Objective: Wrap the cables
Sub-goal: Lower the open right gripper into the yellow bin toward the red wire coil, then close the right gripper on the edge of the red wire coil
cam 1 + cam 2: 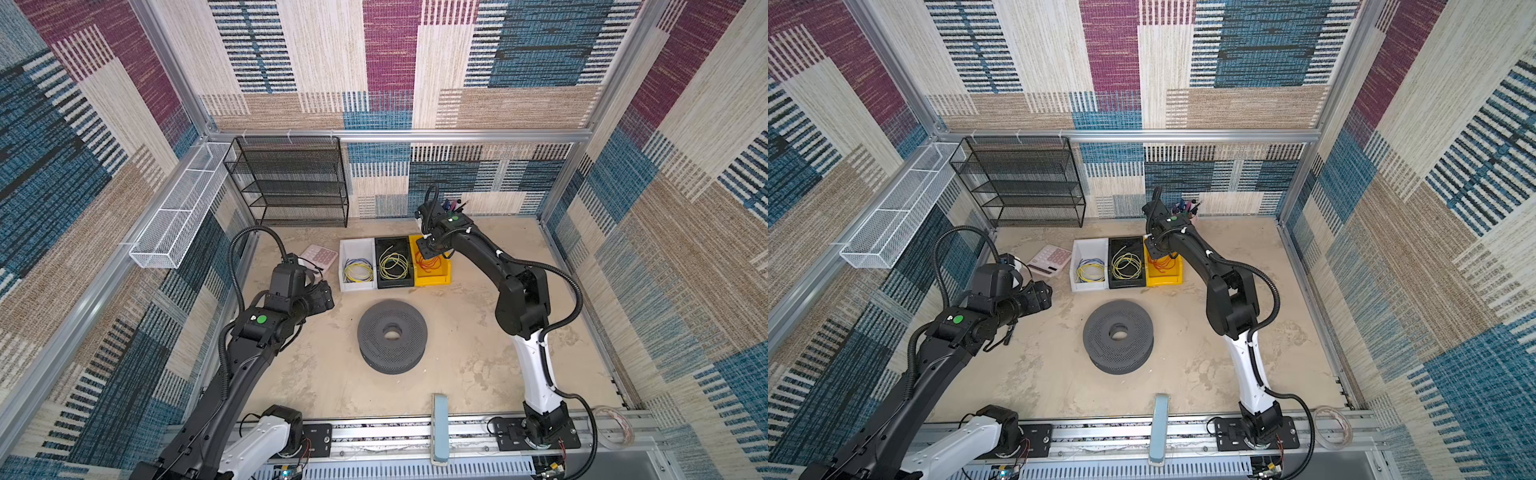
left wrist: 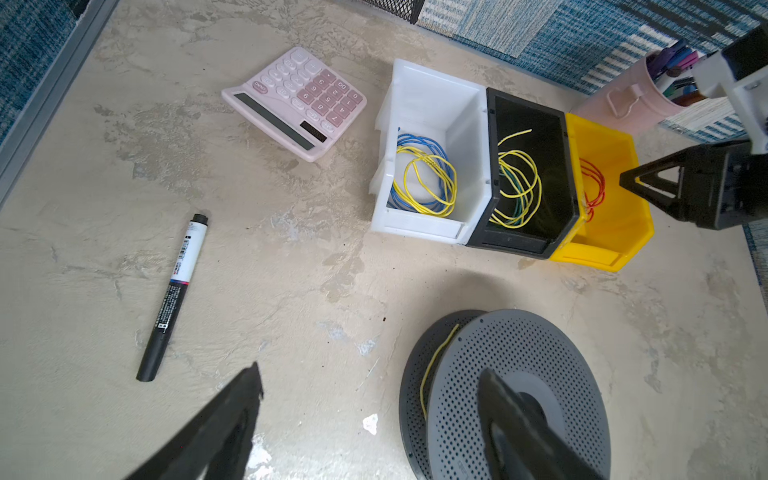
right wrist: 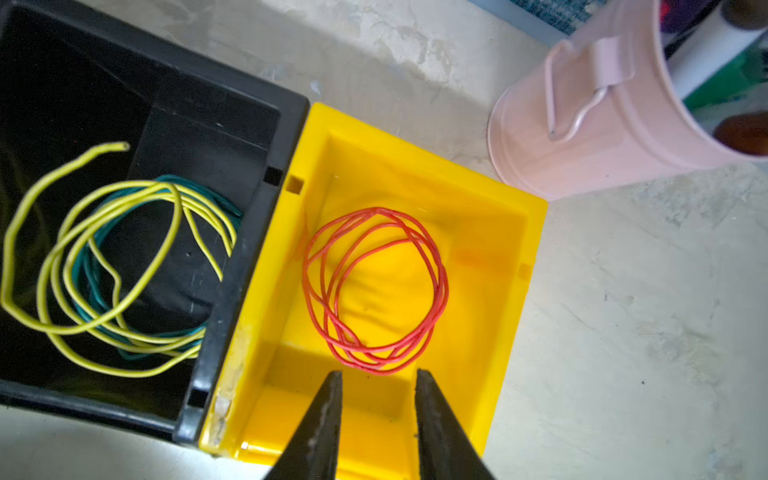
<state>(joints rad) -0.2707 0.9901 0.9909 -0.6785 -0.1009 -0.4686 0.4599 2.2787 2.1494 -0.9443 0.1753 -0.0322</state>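
The red-orange wire [image 3: 376, 291] is seen coiled in several loose loops on the floor of the yellow bin [image 3: 490, 232]. This bin is placed at the right end of a row of three bins, just above the centre of both top views. The right gripper [image 3: 378, 373] is held over the near part of the bin, with its tips pointed down toward the edge of the coil. Its jaws are parted by a moderate gap and nothing is gripped between them. The tips do not touch the wire.

The black bin [image 3: 245, 266] is set against the yellow one, and a yellow-green coil [image 3: 141, 189] is kept in it. The white bin [image 2: 432, 91] is placed at the left end of the row, and a blue-and-yellow coil [image 2: 424, 178] is kept inside it. A pink calculator [image 1: 318, 257] is found just left of the row. A pink cup [image 3: 582, 137] of pens is stood behind the yellow bin, near the back wall.

A grey perforated spool [image 1: 374, 345] is laid flat on the table [image 1: 457, 353] at the centre of both top views, just in front of the bins. A short yellow strand [image 2: 436, 357] is seen in its groove in the left wrist view. The left gripper [image 2: 370, 372] is held left of centre in both top views, above the table. Its jaws are spread wide and nothing is held in them. A black marker [image 2: 174, 297] is laid on the table near it.
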